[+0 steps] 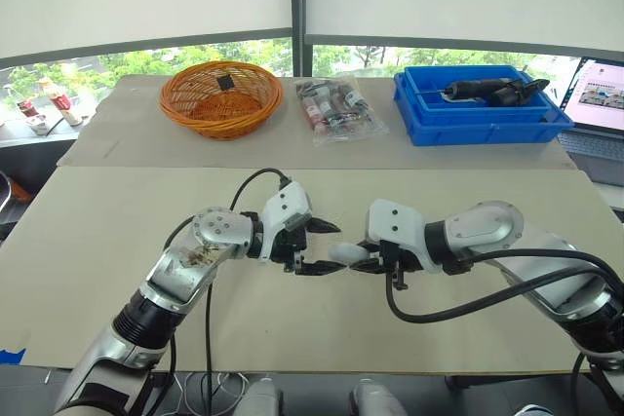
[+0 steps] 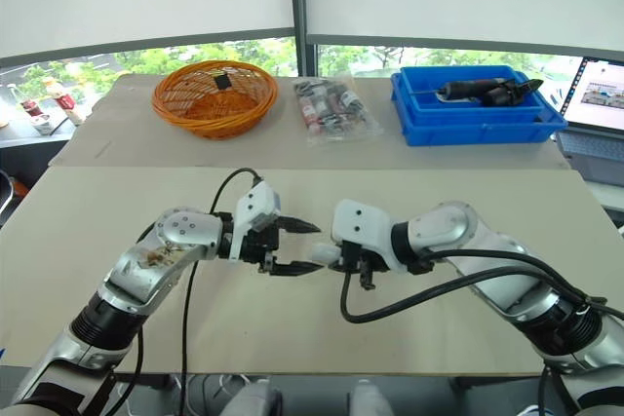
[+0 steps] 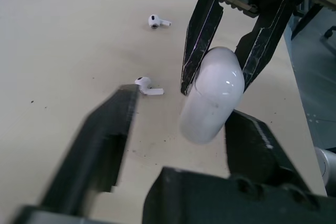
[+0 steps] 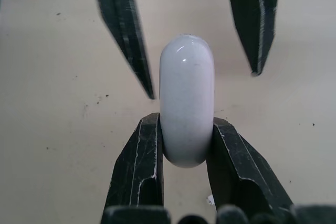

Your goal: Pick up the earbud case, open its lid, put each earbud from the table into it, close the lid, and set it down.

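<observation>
My right gripper (image 4: 186, 129) clamped on earbud case (image 4: 186, 98), left gripper (image 1: 331, 247) spread around it, two earbuds (image 3: 148, 85) (image 3: 156, 22) on table (image 3: 63, 51).

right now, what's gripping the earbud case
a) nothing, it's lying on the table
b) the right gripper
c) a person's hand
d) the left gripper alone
b: the right gripper has both fingers pressed against the sides of the earbud case and holds it above the table, while the left gripper is open, its fingers spread to either side of the case's far end.
</observation>
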Controlling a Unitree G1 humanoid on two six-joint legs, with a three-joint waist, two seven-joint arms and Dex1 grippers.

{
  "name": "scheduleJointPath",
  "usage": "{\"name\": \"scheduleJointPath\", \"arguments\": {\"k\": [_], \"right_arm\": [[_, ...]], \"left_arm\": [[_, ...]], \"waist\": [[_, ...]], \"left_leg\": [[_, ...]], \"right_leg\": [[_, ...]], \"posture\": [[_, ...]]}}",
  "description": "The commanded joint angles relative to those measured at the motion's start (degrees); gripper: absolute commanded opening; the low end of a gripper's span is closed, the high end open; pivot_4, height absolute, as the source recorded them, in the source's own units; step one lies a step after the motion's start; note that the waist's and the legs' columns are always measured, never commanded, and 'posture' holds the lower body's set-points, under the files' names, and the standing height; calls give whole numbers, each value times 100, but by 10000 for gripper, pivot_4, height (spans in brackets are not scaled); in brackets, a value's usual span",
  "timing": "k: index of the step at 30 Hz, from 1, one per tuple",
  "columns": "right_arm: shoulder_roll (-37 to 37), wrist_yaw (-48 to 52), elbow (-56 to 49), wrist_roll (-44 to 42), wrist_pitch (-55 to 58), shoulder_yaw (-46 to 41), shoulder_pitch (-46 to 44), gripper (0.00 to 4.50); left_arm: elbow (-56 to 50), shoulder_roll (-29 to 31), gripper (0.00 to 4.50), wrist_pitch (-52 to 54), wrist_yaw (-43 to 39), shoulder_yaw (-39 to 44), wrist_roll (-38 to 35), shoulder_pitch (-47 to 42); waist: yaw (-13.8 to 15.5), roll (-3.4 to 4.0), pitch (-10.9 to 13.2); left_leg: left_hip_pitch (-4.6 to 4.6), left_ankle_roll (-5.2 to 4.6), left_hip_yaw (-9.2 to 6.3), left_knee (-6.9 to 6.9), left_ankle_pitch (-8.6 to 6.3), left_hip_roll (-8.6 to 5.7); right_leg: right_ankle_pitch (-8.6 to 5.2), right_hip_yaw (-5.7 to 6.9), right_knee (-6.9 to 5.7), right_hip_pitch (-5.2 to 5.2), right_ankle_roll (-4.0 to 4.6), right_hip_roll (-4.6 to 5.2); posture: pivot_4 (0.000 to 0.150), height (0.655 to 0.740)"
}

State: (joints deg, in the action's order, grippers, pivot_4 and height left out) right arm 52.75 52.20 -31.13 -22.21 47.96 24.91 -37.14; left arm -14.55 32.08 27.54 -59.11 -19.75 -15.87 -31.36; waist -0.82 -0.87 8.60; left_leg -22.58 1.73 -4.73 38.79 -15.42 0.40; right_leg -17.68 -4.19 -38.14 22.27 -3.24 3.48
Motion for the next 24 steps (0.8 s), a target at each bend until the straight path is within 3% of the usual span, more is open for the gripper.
{"name": "scheduleJointPath", "arguments": {"k": [1,3,10,12,18,21,24], "right_arm": [[-38,123,-233,64,-157,-228,-26,7284],[-61,167,-249,106,-151,-244,-13,7285],[-72,320,-274,201,-126,-271,22,7285],[60,439,-268,290,-242,-258,72,18072],[388,718,-146,318,-334,-680,-36,38170],[629,987,-123,296,-750,-1058,42,38537],[395,1122,-138,23,-1414,-1550,263,38537]], "left_arm": [[-186,-58,11965,-77,-4,15,-6,5],[-198,-70,5586,-69,-7,21,4,20],[-222,-69,5642,-12,61,59,57,59],[-213,-53,5642,25,70,87,44,81],[-232,7,5642,341,-35,342,-370,354],[-78,-86,5642,449,-222,717,-935,639],[128,-357,5642,550,-165,1152,-1459,870]], "waist": [[0,0,0],[-1,0,0],[1,0,0],[3,0,0],[-1,1,1],[-1,2,1],[0,1,1]], "left_leg": [[0,0,0,0,0,0],[-1,0,0,1,0,0],[-1,0,-1,3,0,0],[-1,-1,0,3,0,0],[-1,-2,0,4,-1,0],[-1,-2,-1,4,-1,0],[-1,-4,-1,5,-2,2]], "right_leg": [[0,0,0,0,0,0],[0,1,-1,0,0,0],[0,1,-2,0,0,0],[0,1,-2,0,0,0],[0,1,-4,1,0,1],[0,1,-4,2,0,1],[0,2,-4,1,0,2]], "posture": [[1500,7400],[1500,7400],[1500,7400],[1500,7400],[1500,7400],[1500,7400],[1500,7400]]}}
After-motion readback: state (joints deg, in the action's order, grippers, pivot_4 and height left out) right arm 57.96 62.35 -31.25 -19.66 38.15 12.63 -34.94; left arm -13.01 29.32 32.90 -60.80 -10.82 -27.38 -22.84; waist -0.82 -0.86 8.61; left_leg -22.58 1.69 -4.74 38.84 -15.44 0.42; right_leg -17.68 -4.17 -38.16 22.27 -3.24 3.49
